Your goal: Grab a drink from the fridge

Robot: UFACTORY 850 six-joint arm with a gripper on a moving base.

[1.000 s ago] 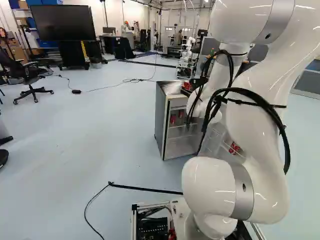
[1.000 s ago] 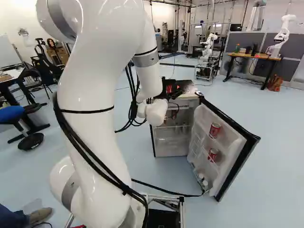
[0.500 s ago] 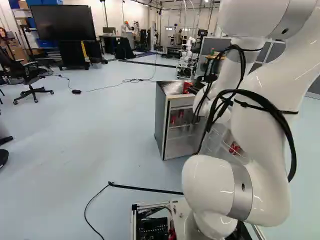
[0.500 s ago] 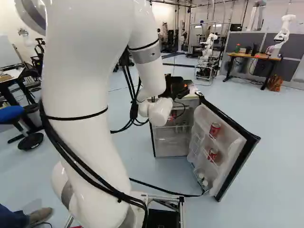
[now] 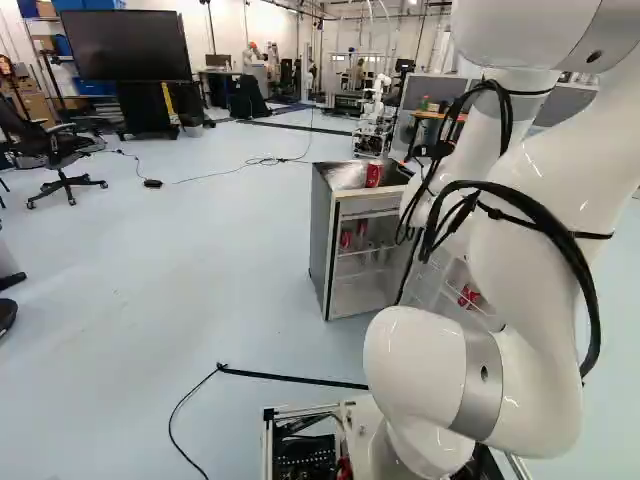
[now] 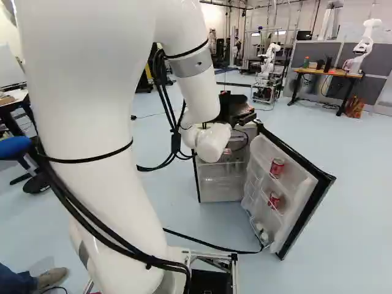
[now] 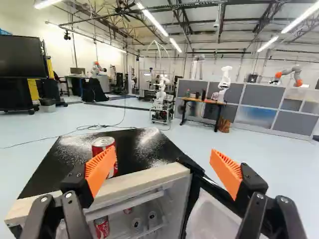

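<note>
The gripper is above the fridge front in the right base view. In the wrist view the gripper has its orange-padded fingers wide apart, nothing between them. A red can stands upright on the black fridge top, beyond one finger and partly hidden by it; the left base view shows this can too. The fridge has its door swung open. Door shelves hold a red can and a lower red can. Further red cans stand inside.
A black strap runs from the door's foot across the floor toward the base. Farther off are another robot on a cart and a desk bearing one more. At the left of the left base view stands an office chair.
My arm has shifted rightward in the left base view, carrying the open gripper sideways and uncovering the can on the fridge top. The base, fridge and door have kept their places.
</note>
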